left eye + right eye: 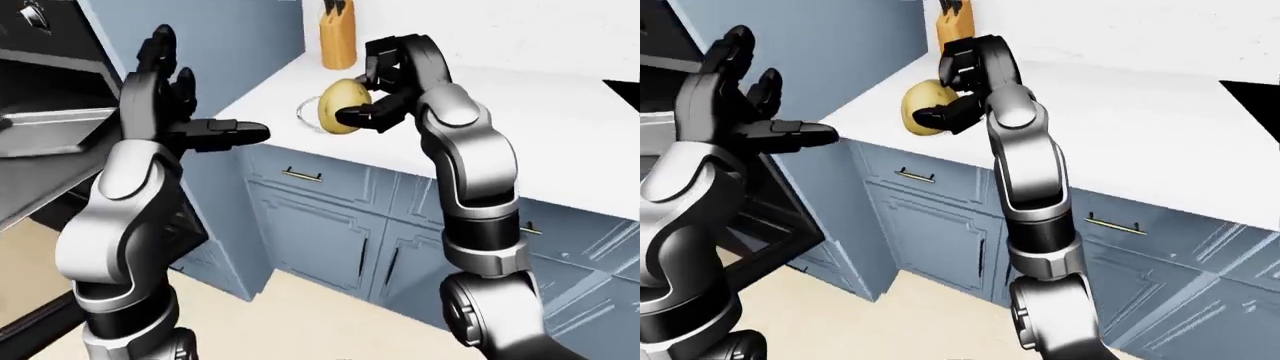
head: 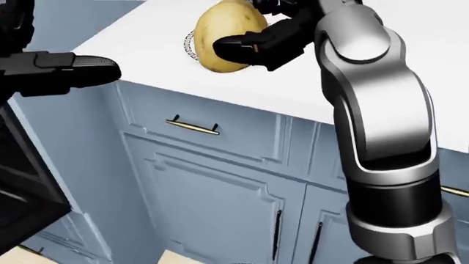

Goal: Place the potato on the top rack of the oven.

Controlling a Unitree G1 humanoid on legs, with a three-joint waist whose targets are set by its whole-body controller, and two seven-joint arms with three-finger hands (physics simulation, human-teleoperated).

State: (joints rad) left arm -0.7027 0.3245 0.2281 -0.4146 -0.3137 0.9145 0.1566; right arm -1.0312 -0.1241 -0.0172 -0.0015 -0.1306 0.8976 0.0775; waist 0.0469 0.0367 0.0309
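Left-eye view. The right hand [image 1: 378, 94] is raised over the white countertop [image 1: 560, 127], its black fingers clamped on the yellow-brown oval potato [image 1: 342, 105]. The potato sits on the left side of the palm as this view shows it, long axis near upright, tipped a little. A thin ring-shaped mark [image 1: 305, 116] on the counter shows just behind it; whether the potato touches the counter I cannot tell, though it looks lifted. The open oven [image 1: 50, 127] with its grey metal rack lies at the view's left edge, well apart from the potato. The left hand [image 1: 175, 112] stands between them, fingers spread and empty, one finger pointing right toward the potato. An orange-brown knife block [image 1: 338, 37] stands on the counter at top.

Head view. Closer look: one black finger [image 2: 235, 45] crosses the potato's lower half, others wrap from the right — a firm grasp, by my judgement. Blue-grey cabinet drawers with brass handles [image 2: 192, 126] sit beneath.

Right-eye view. Same layout; the oven opening is at far left, partly hidden by the left arm.

Judgement: the coming move turns on a leftward carry — the potato must travel left across the view, past the left hand, to reach the top rack. The right hand holds it, though the left is nearer the oven.
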